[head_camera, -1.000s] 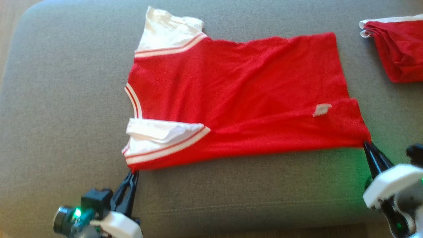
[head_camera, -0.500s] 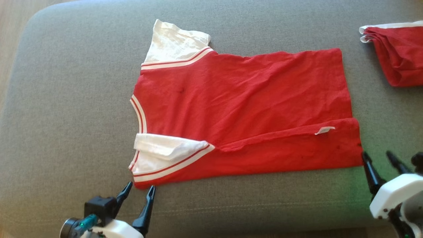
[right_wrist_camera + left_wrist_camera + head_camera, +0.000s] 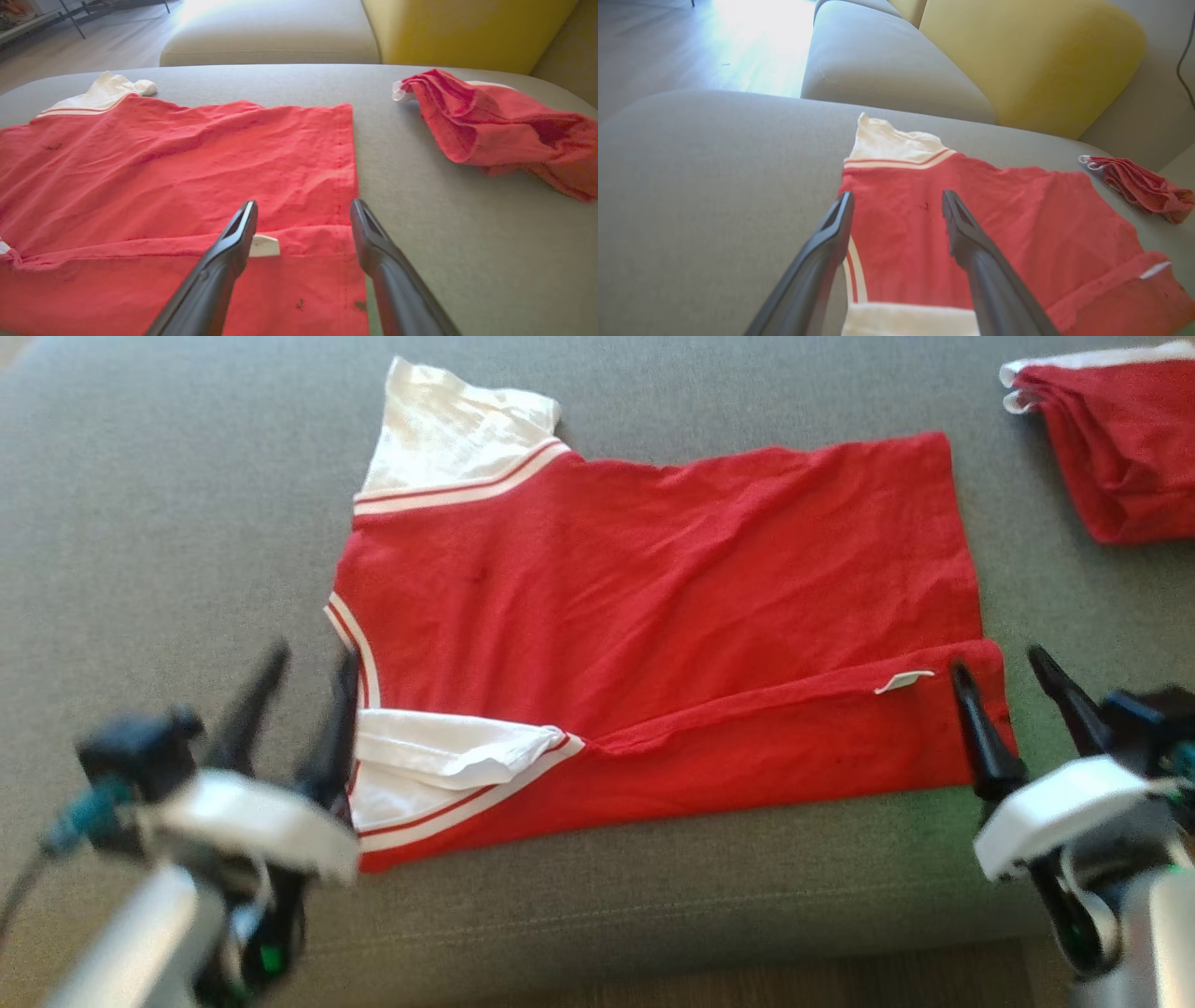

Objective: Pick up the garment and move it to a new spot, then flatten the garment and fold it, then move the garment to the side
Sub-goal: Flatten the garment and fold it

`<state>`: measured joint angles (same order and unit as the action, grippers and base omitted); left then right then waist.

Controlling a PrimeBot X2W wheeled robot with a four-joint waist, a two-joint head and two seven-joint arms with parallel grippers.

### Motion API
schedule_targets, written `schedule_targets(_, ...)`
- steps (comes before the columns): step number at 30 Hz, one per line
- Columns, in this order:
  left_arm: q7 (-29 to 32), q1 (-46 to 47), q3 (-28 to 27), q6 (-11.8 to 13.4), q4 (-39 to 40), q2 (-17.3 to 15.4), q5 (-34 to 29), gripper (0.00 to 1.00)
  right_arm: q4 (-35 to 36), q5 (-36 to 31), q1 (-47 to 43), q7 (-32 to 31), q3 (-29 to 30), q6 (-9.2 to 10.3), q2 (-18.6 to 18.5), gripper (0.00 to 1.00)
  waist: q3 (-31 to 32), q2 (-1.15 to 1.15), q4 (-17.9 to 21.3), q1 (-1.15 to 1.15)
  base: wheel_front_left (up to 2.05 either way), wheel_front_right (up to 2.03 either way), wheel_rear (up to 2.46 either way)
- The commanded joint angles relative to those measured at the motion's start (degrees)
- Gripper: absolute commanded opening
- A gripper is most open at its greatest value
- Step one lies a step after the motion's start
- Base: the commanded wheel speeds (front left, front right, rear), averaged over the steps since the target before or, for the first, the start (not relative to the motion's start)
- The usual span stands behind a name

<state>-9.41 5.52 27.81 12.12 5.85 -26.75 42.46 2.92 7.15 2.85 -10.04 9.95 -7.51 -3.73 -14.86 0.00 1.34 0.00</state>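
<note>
Currently spread: one garment (image 3: 653, 597), laid on the cushion (image 3: 168, 504).
Bunched apart: one other garment (image 3: 1111, 457).
Left gripper (image 3: 315, 655): fingers released, empty.
Right gripper (image 3: 996, 661): fingers released, empty.

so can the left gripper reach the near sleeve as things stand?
Probably yes. The left gripper is open by the collar, and the near sleeve lies right beside it on top of the shirt, with nothing covering it.
</note>
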Motion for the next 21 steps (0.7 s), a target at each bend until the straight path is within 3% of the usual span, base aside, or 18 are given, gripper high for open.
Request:
schedule_targets(1,1.2,9.74,-3.72,0.63,0.18,-2.34,-2.48,1.0,1.06,-0.84,3.69,1.82,-3.1,0.02,0.25,1.0,-2.42,0.0,1.05,0.0,0.0,0.0,0.0)
schedule_targets(3,2.33,15.52,-3.64,0.86,-2.39,-3.09,-4.98,1.0,0.42,-0.82,5.28,2.71,-4.21,0.02,0.44,1.0,-3.95,0.0,1.49,0.0,0.0,0.0,0.0)
schedule_targets(8,6.64,27.32,-2.12,-1.54,-10.04,-3.92,-7.63,1.0,-0.64,-0.76,8.31,3.86,-6.21,0.02,0.66,1.0,-7.28,0.0,2.8,0.0,0.0,0.0,0.0)
schedule_targets(15,14.7,45.92,1.5,-8.79,-26.41,-3.28,-9.51,1.0,-1.92,-0.15,12.01,5.46,-8.65,0.02,0.81,1.0,-12.75,0.0,4.97,0.0,0.0,0.0,0.0)
schedule_targets(21,20.45,55.8,3.31,-14.88,-38.05,-2.77,-8.69,1.0,-2.97,1.21,13.7,6.64,-9.39,0.02,0.84,1.0,-16.16,0.0,6.67,0.0,0.0,0.0,0.0)
